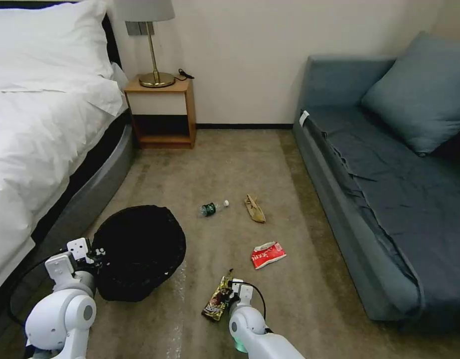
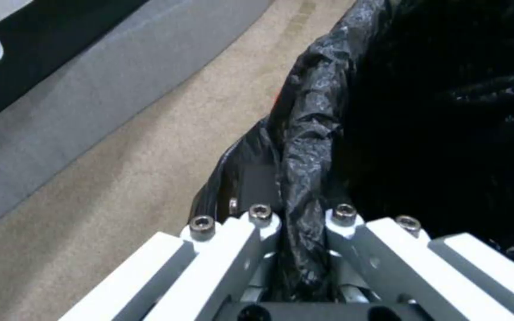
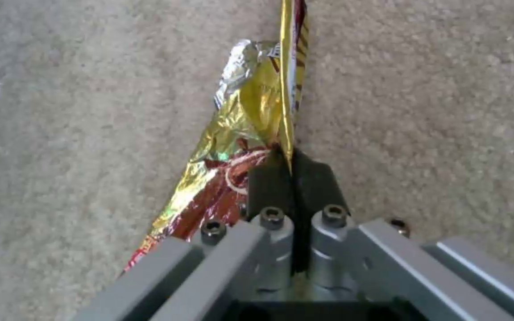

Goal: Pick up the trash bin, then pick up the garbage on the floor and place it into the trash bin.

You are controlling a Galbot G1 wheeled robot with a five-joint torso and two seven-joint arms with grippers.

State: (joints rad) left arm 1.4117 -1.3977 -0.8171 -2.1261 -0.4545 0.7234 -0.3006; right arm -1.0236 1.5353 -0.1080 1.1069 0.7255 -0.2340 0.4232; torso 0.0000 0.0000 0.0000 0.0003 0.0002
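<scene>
The trash bin [image 1: 140, 252], lined with a crinkled black bag [image 2: 310, 133], sits low at the left of the carpet. My left gripper [image 1: 97, 257] is shut on its left rim, pinching the bag [image 2: 301, 223]. My right gripper [image 1: 229, 290] is shut on the brown-yellow snack wrapper [image 1: 218, 298], its black pads [image 3: 269, 183] clamping the wrapper's edge [image 3: 251, 111] just above the carpet. Other garbage lies farther out on the floor: a red-white packet [image 1: 267, 255], a tan crumpled paper [image 1: 254, 208] and a small bottle with a green label [image 1: 212, 207].
A white bed [image 1: 40, 129] with a grey base runs along the left. A blue-grey sofa [image 1: 389, 189] runs along the right. A wooden nightstand [image 1: 162, 112] with a brass lamp stands at the back wall. Open carpet [image 1: 230, 164] lies between them.
</scene>
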